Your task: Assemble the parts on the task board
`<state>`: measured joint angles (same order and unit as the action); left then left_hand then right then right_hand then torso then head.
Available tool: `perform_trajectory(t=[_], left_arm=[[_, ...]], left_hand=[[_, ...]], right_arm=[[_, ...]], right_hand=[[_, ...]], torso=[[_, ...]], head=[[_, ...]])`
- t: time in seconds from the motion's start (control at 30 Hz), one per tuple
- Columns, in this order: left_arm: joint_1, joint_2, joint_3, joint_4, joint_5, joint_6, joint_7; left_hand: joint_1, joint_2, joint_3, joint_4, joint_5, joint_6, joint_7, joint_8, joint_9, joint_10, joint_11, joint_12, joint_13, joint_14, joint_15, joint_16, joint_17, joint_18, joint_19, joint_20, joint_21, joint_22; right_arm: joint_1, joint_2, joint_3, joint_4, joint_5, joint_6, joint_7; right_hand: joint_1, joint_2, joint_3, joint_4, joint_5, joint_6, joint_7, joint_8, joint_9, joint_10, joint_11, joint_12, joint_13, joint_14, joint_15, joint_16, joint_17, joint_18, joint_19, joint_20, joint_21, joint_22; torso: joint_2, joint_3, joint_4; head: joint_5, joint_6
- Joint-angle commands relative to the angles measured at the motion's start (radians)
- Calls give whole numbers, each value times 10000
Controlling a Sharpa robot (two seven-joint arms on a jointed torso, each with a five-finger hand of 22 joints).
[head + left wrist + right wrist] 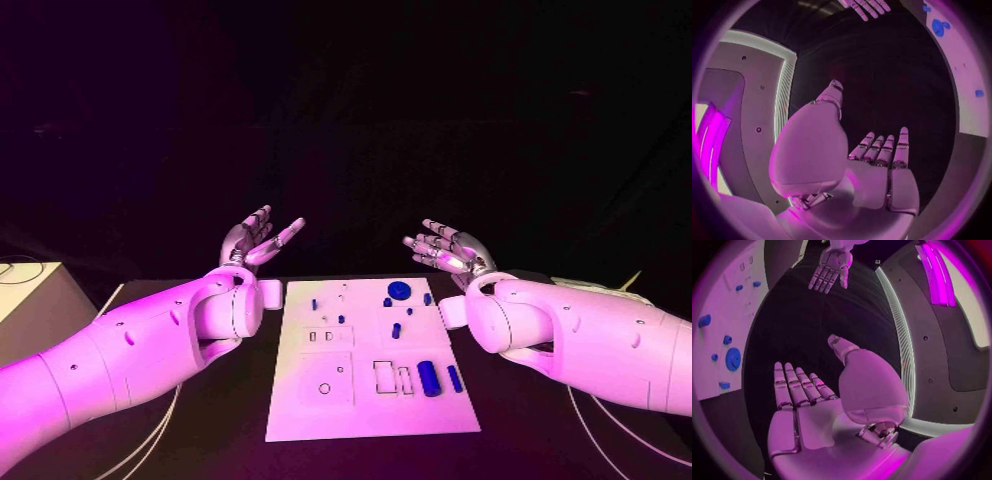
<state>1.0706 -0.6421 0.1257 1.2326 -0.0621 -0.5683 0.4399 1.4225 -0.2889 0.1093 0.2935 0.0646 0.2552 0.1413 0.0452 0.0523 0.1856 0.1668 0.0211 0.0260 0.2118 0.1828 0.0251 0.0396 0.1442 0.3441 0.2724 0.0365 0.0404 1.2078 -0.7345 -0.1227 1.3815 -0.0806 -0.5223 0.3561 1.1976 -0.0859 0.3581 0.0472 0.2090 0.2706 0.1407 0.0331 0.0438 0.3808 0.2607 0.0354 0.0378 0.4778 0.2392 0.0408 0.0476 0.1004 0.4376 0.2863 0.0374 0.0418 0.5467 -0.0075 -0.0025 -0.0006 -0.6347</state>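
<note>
The white task board (pixel 325 410) lies in the middle of the black table between my arms. Several small blue parts sit on it: a round disc (pixel 400 291) at the far end, a short peg (pixel 397 330) in the middle, a large cylinder (pixel 428 378) and a slim bar (pixel 454 378) near the front right. My left hand (pixel 257 240) is raised above the far left of the board, palm facing inward, fingers spread, holding nothing. My right hand (pixel 449 250) is raised at the far right, fingers apart and empty. The board edge (pixel 967 85) and the blue disc (pixel 733 359) show in the wrist views.
A pale box (pixel 26 290) stands at the table's left edge. Cables run along the table on both sides of the board. White recessed slots (pixel 385 377) lie beside the front parts. Black cloth hangs behind the table.
</note>
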Motion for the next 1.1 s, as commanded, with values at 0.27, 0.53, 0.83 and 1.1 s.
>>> perform_trajectory(t=[0.27, 0.53, 0.83, 1.1], left_arm=[[0, -334, 29, 107, -610, 1586, -321], [4, -906, 28, 742, -1134, 1911, -522], [8, -1652, 203, 1837, -1593, 2125, -695], [5, -2319, 439, 2910, -1568, 2255, -734]], left_hand=[[463, 232, 262, 75, -1, 968, 1050, 329, 196, 1325, 475, 300, 155, 1187, 266, 329, 213, 185, 824, 211, 234, 126], [682, 1400, 1353, -32, -147, 5180, 869, 1622, 983, 6956, 450, 1053, 411, 6616, -85, 1898, 1149, 416, 5266, 55, 1558, 536], [1004, 1340, 1910, -146, -123, 6308, 725, 1982, 1146, 8632, -52, 1102, 462, 8195, -666, 2618, 1946, 405, 6696, -532, 2180, 674], [1085, 1154, 2213, -153, -125, 6358, 718, 1861, 1147, 8821, -95, 746, 426, 8624, -815, 3118, 2530, 389, 7155, -738, 2540, 805]], right_arm=[[285, -94, -140, -733, -3843, 1080, -267], [513, -109, -133, -1224, -6717, 815, -437], [865, -275, -110, -1130, -9650, 1668, -1498], [1113, -384, -92, -874, -11614, 1448, -2382]], right_hand=[[1642, -175, 258, -720, -531, 4212, 1127, 1076, 672, 4636, -385, 489, 283, 4100, -495, 771, 464, 727, 3759, 14, 412, 255], [1819, -503, 1009, -908, -566, 6260, 772, 1472, 868, 6514, -889, 347, 245, 5847, -1102, 1170, 625, 843, 5888, -523, 692, 282], [1849, -745, 1158, -1015, -621, 7208, 415, 1619, 963, 7817, -1447, 354, 278, 8613, -2097, 2288, 1417, 834, 8704, -1666, 2050, 810], [1245, -1347, 1989, -699, 512, 7696, 129, 1403, 1158, 8587, -1788, 275, 329, 10126, -2543, 8392, 6567, 239, 10457, -2336, 7630, 5898]], torso=[[117, 2, -34], [345, 36, 30], [744, 4, 229], [1100, -46, 375]], head=[[-133, -156], [-230, -144], [-430, -52], [-647, 77]])
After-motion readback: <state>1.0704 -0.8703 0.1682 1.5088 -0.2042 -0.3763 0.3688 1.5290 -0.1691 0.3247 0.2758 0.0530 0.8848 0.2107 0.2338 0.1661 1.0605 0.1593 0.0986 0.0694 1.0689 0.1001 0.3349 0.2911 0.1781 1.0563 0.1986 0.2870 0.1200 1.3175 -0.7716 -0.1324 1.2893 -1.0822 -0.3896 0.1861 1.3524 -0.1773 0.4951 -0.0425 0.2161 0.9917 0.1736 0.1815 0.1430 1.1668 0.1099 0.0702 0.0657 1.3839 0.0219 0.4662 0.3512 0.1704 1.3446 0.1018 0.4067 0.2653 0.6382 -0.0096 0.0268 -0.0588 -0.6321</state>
